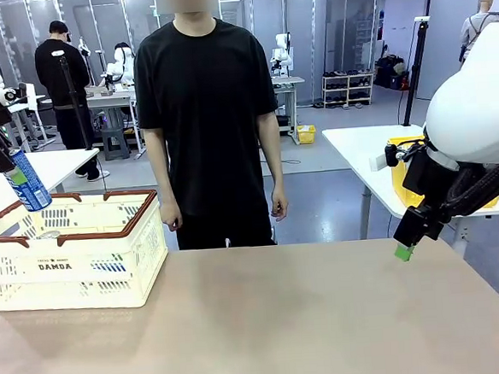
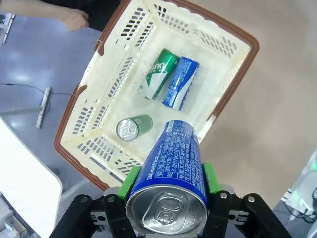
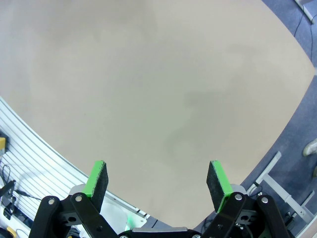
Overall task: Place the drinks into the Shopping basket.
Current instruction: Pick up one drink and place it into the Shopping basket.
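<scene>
Three drinks lie in the Shopping basket [image 2: 233,47]: a green can [image 2: 159,73] beside a blue can [image 2: 181,82] near the middle, and a second green can [image 2: 133,127] toward seven o'clock of them. Left gripper [image 2: 169,183]: green pads [image 2: 130,180] pinching a fourth, blue can [image 2: 174,171] by its sides, hanging over the basket's rim. Right gripper [image 3: 157,180]: fingers [image 3: 97,179] spread wide, holding nothing, above the bare table [image 3: 148,89]. A person [image 1: 206,113] stands at twelve o'clock across the table.

Shopping basket [image 1: 74,251] left end cut off by frame edge.
</scene>
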Controlling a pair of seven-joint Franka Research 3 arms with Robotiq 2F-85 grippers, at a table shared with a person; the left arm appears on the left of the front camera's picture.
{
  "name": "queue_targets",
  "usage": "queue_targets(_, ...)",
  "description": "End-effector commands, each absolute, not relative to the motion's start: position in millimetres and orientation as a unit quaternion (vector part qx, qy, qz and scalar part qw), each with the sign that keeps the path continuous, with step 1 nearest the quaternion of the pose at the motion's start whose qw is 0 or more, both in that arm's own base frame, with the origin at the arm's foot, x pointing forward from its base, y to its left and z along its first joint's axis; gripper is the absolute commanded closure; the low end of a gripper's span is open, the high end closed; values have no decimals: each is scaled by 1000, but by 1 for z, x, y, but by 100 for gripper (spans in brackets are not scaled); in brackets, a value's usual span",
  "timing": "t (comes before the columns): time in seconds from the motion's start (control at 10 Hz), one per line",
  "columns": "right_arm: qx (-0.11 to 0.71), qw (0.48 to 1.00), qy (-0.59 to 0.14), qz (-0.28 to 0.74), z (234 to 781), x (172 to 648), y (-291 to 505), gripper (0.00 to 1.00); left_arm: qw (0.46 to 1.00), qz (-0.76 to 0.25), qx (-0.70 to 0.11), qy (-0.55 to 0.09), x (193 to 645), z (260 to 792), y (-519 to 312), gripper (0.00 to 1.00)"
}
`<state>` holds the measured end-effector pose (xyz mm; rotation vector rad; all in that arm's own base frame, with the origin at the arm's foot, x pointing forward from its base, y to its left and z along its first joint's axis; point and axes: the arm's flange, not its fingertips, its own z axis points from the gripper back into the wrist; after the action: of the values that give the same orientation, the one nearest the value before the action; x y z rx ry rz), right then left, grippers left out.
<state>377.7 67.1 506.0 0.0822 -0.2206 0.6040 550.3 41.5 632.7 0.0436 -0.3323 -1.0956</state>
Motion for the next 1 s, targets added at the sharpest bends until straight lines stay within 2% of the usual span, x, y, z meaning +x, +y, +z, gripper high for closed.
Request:
queue_targets(0.0,41,948,-108,298,506,377,67,0,840,-517,23,-161,547,638,42,41)
queue_targets(0.5,41,948,-108,298,506,377,67,0,859,-498,20,-118,608,617,55,41)
queue_targets(0.9,41,948,-108,298,506,377,67,0,845,-530,19,-69,643,590,63,41)
